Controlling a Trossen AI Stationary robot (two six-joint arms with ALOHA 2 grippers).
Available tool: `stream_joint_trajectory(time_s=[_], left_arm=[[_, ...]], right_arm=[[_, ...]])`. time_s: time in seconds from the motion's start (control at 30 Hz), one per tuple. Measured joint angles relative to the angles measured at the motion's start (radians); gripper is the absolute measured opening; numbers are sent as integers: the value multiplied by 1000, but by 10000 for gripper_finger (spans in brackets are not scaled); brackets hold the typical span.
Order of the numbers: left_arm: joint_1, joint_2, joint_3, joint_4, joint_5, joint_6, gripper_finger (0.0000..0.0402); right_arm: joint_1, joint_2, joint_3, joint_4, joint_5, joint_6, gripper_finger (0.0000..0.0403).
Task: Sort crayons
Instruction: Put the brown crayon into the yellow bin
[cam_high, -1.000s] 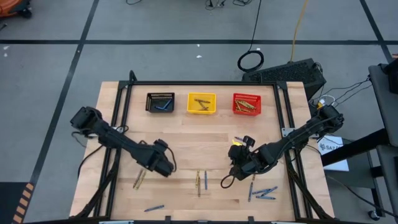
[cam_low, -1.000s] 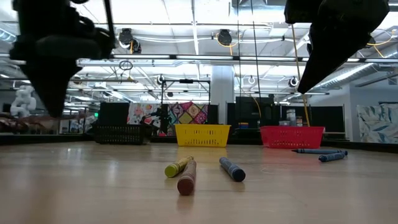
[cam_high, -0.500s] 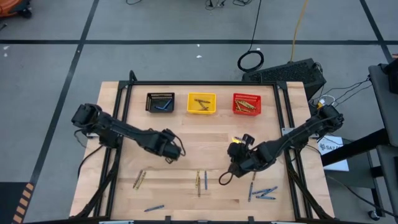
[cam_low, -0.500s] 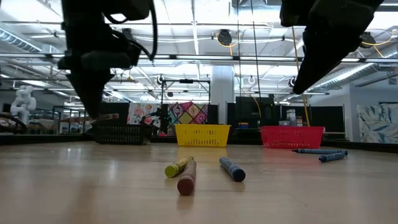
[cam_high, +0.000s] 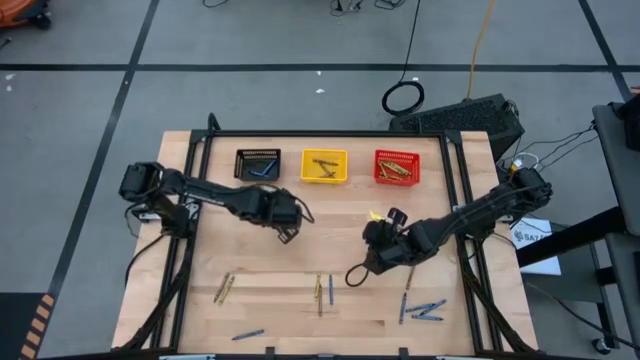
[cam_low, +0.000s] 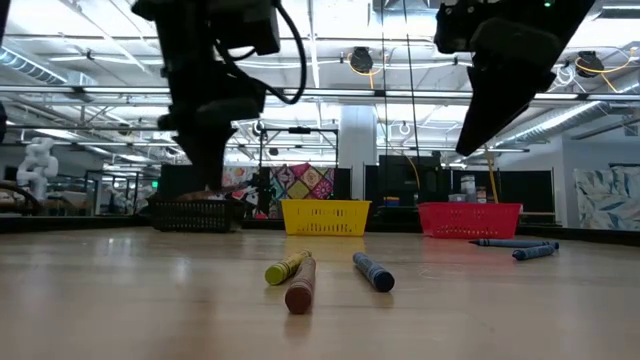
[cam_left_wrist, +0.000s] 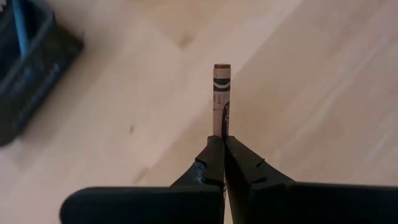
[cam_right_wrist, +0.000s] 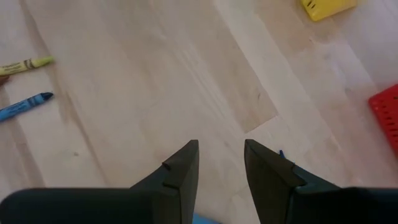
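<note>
Partly sorted: some crayons already in the three baskets (cam_high: 323, 179), about ten crayons (cam_high: 320, 291) loose on desk (cam_high: 330, 230). Left gripper (cam_left_wrist: 219, 146) fingers clamped on brown crayon (cam_left_wrist: 221, 99) near black basket (cam_high: 258, 164); right gripper (cam_right_wrist: 221, 163) fingers partly open, empty.

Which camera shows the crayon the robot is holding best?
The left wrist view: the brown crayon sticks out of the shut left gripper, label readable. In the high view and low view the gripper hides it; the right wrist view misses it.
</note>
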Motion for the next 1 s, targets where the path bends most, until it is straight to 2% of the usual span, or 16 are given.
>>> stream_joint_trajectory(time_s=[0.57,1.0], left_arm=[[187,0,0,252,10,330,0],[314,0,0,449,89,507,0]], right_arm=[[-114,0,0,0,0,-75,116],[-170,0,0,1,-1,-80,116]])
